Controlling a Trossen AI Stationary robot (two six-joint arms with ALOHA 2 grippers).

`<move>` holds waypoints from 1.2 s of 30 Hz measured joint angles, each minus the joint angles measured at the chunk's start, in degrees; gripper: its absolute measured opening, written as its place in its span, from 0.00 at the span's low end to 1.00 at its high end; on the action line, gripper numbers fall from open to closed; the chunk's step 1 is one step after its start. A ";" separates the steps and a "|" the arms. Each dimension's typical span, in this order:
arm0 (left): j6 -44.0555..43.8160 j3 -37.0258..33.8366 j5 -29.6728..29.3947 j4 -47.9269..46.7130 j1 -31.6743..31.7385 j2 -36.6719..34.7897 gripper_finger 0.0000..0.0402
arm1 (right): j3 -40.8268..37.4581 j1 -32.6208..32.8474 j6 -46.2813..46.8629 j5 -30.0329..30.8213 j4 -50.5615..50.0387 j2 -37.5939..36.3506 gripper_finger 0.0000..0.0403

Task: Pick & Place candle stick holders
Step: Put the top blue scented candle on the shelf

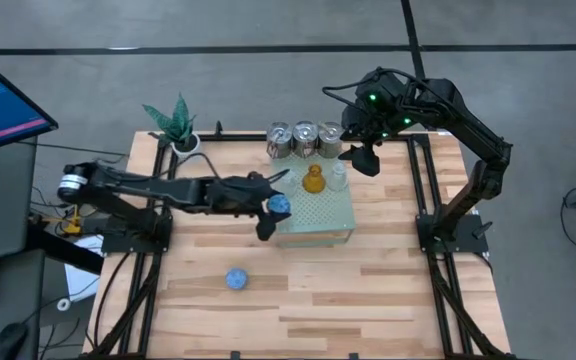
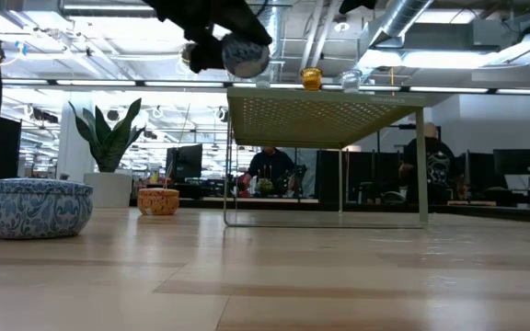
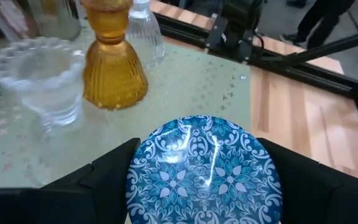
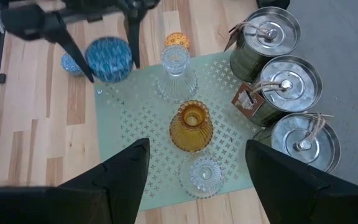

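Two blue holders in play: one blue holder [image 1: 281,205] clamped between left gripper [image 1: 274,210] fingers, held above edge of perforated block [image 1: 318,215]; second blue holder [image 1: 236,278] on table [image 1: 388,290], well apart from fingers. Right gripper [image 4: 191,168] fingers spread wide, hovering over block. Amber glass holder [image 4: 191,126] and clear glass holder [image 4: 204,175] below gap between right fingers. Three silver cups [image 1: 305,138] just beyond.

Left arm stretched flat across the tabletop from its left-side base, left gripper [image 1: 273,208] raised, jaws clamped on a blue holder [image 3: 204,171]. Right arm folded high at the back right, right gripper [image 4: 194,180] pointing down, jaws spread wide, holding nothing.
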 joint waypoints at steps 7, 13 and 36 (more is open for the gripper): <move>0.21 2.66 -2.81 -0.13 -2.67 5.12 0.75 | 0.00 0.00 -1.08 -0.04 0.02 0.00 0.64; 0.23 2.94 -7.73 -0.74 -4.82 5.80 0.75 | 0.00 0.04 -1.49 -0.04 0.02 0.00 0.64; 4.89 2.94 -10.84 -2.01 -5.19 8.34 0.75 | 0.00 0.07 -2.39 -0.07 0.02 0.00 0.64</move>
